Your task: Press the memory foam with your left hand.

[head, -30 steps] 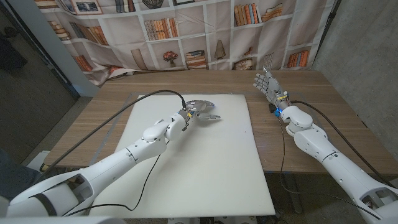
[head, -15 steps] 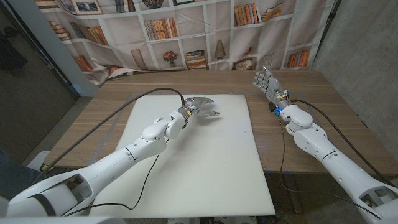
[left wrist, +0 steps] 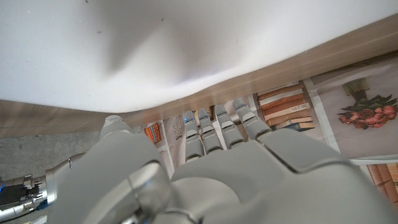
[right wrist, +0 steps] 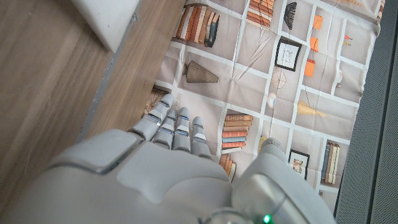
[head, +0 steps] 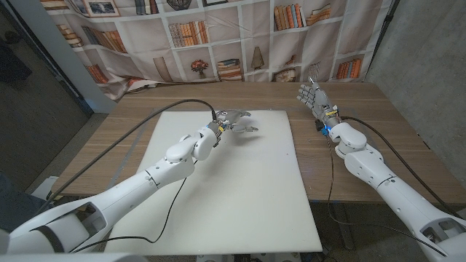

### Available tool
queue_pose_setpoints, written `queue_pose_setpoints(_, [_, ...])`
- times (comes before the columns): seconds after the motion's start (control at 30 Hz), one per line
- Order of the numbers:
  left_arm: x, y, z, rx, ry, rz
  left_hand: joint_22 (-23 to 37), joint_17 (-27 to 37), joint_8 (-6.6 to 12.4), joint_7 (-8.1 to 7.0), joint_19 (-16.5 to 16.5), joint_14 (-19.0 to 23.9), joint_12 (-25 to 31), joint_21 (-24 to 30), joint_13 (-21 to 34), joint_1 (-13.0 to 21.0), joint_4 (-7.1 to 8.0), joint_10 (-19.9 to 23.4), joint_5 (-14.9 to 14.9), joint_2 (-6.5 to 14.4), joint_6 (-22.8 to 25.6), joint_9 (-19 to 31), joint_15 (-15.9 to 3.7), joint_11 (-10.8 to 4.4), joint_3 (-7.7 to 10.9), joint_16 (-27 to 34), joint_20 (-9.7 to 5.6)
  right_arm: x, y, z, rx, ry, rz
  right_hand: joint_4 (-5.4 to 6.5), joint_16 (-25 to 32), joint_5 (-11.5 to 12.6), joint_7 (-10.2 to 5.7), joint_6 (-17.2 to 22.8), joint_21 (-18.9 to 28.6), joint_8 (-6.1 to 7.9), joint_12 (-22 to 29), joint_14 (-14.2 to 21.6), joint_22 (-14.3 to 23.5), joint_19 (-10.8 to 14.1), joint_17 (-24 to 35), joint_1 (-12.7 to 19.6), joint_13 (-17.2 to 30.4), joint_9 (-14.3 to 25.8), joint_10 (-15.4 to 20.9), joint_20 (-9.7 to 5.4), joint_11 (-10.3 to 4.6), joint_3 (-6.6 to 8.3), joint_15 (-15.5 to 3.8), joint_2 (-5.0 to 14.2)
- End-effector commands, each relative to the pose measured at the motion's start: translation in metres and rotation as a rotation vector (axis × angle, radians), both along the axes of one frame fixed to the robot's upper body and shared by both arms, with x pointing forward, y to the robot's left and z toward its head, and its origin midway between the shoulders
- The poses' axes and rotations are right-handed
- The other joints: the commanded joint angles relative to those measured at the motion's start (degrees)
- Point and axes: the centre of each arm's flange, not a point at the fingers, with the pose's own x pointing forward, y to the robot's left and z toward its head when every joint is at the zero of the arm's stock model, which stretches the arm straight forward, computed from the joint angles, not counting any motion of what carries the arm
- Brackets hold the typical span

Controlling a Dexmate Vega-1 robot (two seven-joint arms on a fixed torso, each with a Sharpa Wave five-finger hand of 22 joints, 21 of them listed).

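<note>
The memory foam (head: 233, 189) is a large white slab lying across the middle of the wooden table (head: 124, 116). My left hand (head: 233, 120) hovers over the slab's far edge with its fingers spread and holds nothing. In the left wrist view the foam (left wrist: 186, 37) carries a soft dent near its edge, and my left hand (left wrist: 205, 168) reaches out with straight fingers, apart from the surface. My right hand (head: 313, 98) stands to the right of the foam with its fingers apart and nothing in it. The right wrist view has that hand (right wrist: 155, 168) and a corner of the foam (right wrist: 109, 18).
A printed bookshelf backdrop (head: 240, 36) hangs behind the table's far edge. A black cable (head: 116, 153) runs from my left arm across the table's left side. Bare wood (head: 349, 109) lies right of the foam around my right arm.
My left hand has lifted a little. The right hand has stayed where it was.
</note>
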Motion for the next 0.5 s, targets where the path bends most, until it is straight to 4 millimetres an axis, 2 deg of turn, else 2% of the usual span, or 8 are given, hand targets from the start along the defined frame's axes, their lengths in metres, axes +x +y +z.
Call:
queue_pose_setpoints(0.03, [-0.0089,-0.0008,0.0179,-0.013,-0.05,-0.018,-0.03,0.17,-0.02,-0.16,0.15,0.66,-0.11,-0.2,0.09,0.09,-0.24,0.4,0.29,0.5,0.5,0.09,-0.08,0.03,-0.07,-0.13,-0.32,-0.002,-0.0058,-0.0008,0.012,-0.001,-0.012,-0.33,-0.16,-0.09,0.01,0.4,-0.09,0.0,-0.07,0.31,0.17,0.58,0.13,0.34,0.12,0.34,0.41,-0.04,-0.11,0.06,-0.13,0.08])
queue_pose_setpoints(0.5, [-0.0153,-0.0005,0.0272,-0.025,-0.082,-0.019,-0.03,0.18,-0.01,-0.12,-0.16,0.71,-0.16,-0.32,0.09,0.19,-0.23,0.48,0.25,0.65,0.78,0.09,-0.12,-0.13,-0.11,-0.17,-0.46,0.0014,-0.0057,-0.0011,0.017,0.002,-0.007,-0.38,-0.16,-0.09,-0.04,0.39,-0.12,-0.01,-0.06,0.31,0.17,0.6,0.13,0.34,0.12,0.34,0.49,-0.09,-0.05,0.07,-0.14,0.12])
